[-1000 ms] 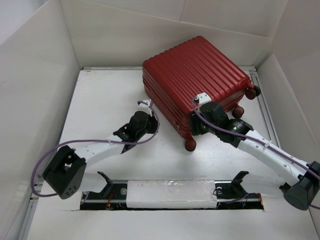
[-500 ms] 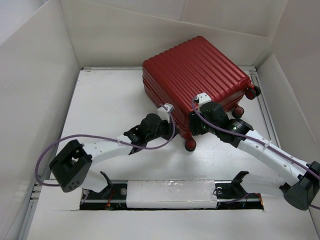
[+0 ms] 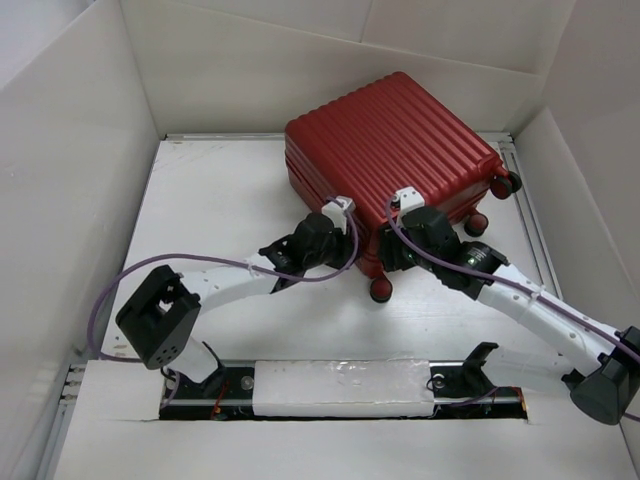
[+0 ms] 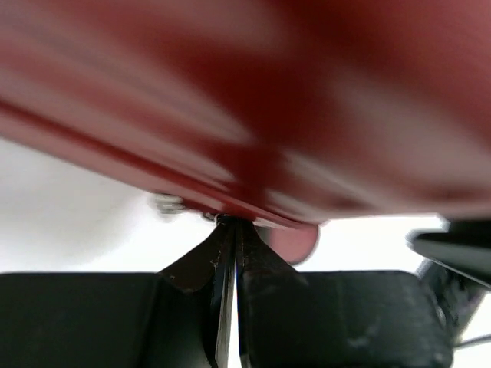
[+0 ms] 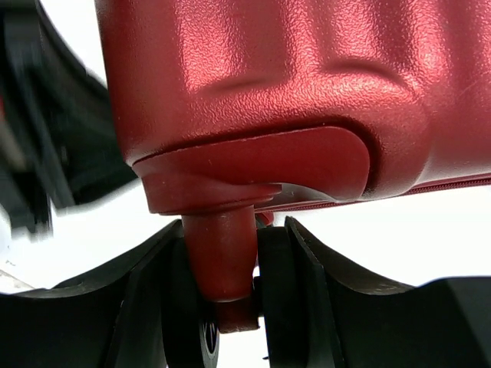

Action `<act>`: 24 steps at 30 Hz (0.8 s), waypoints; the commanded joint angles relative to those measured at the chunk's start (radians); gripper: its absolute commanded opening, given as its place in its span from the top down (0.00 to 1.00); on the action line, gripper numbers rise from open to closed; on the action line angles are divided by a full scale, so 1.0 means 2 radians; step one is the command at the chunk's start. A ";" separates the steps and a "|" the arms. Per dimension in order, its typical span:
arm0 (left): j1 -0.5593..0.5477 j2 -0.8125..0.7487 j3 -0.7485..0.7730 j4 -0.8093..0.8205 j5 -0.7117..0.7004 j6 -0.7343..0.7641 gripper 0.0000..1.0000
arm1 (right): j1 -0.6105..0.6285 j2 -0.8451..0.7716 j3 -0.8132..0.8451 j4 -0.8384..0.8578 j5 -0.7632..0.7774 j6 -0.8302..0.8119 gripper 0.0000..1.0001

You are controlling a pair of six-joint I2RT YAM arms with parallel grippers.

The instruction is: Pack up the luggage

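From above, the luggage [image 3: 390, 140] lay shut and flat on the table [image 3: 210, 210], at the far side and a little right of centre. Its ribs and long axis ran from far left to near right, and the end with the wheels [image 3: 477, 222] pointed near right. The left arm [image 3: 225, 280] reached up to the luggage's near-left side, the left jaws against it. The right arm [image 3: 530, 305] came in from the right to the near corner, where the right jaws met the wheel end.

In the left wrist view, blurred, the red luggage [image 4: 307, 92] filled the top. The fingers [image 4: 196, 264] were pressed together with nothing between them, their tips touching the shell's lower edge.

In the right wrist view, a corner of the luggage [image 5: 268, 77] hung overhead. A red wheel stem [image 5: 222, 261] dropped from it between the fingers [image 5: 345, 307], with a dark wheel beneath. The right jaws stood partway apart and gripped that wheel assembly from both sides.
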 commanded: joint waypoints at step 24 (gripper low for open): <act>0.102 -0.310 -0.084 -0.065 -0.073 -0.080 0.00 | 0.094 -0.072 0.108 -0.022 0.037 0.051 0.00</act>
